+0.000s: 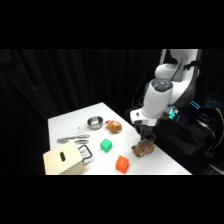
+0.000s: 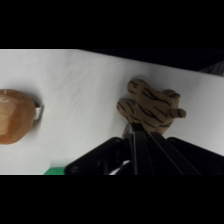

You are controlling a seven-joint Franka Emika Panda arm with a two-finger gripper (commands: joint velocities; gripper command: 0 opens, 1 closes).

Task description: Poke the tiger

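The tiger [image 1: 143, 148] [image 2: 150, 107], a small lumpy brown toy with dark stripes, lies near the table's right edge. My gripper [image 1: 146, 138] comes straight down onto it from above. In the wrist view the two fingers stand pressed together, and the gripper [image 2: 134, 132] meets the tiger's near side with its tips at the toy. The gripper is shut with nothing held between the fingers.
An orange block [image 1: 122, 164] sits front left of the tiger and a green block [image 1: 106, 145] [image 2: 55, 171] further left. A round tan-orange ball [image 1: 114, 127] [image 2: 15, 116], a metal cup [image 1: 94, 122], tongs [image 1: 72, 139] and a wooden box [image 1: 65, 160] fill the table's left half.
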